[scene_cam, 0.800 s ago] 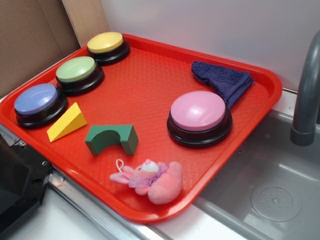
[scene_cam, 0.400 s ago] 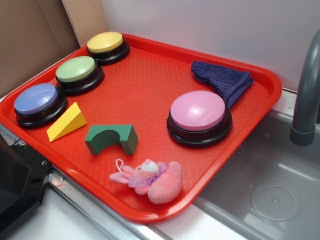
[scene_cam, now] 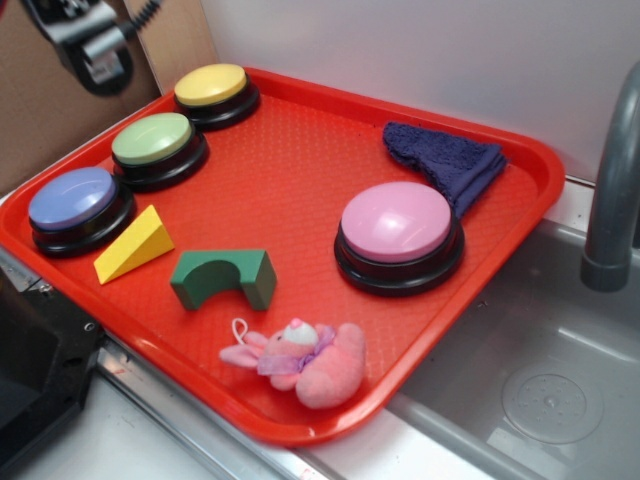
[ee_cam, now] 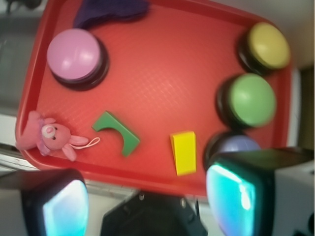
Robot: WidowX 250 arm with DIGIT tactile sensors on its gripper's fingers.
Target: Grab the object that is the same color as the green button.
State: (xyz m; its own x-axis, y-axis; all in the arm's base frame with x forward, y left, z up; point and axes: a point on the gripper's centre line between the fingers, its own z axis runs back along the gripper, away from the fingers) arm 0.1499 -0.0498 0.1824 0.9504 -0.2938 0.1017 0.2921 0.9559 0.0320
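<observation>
The gripper (scene_cam: 88, 45) shows only partly at the far left top corner of the exterior view, high above the tray (scene_cam: 300, 150) and well apart from everything on it; it hangs over the cardboard backdrop (scene_cam: 50, 100) beyond the green button (scene_cam: 155, 140). In the wrist view its two fingers (ee_cam: 241, 191) stand wide apart at the near edge with nothing between them, so the claw is fully spread and holds nothing. On the red tray there are four round buttons on black bases: the green one, a yellow button (scene_cam: 211, 86) just beyond it, a blue-purple button (scene_cam: 74, 200) just nearer than it, these three in a row along the left rim, and a larger pink button (scene_cam: 397, 225) alone on the right. There are two blocks: the dark green arch block (scene_cam: 224, 277), lying on its side near the tray's near edge, and a yellow wedge (scene_cam: 133, 245) just to its left, apart from it. One pink plush rabbit (scene_cam: 305, 360) lies nearest of all, and one folded purple cloth (scene_cam: 445, 160) lies at the far right. The tray rests on a counter beside a grey metal sink (scene_cam: 540, 370) with a grey faucet (scene_cam: 610, 200) on the right; a pale wall (scene_cam: 420, 50) stands behind.
</observation>
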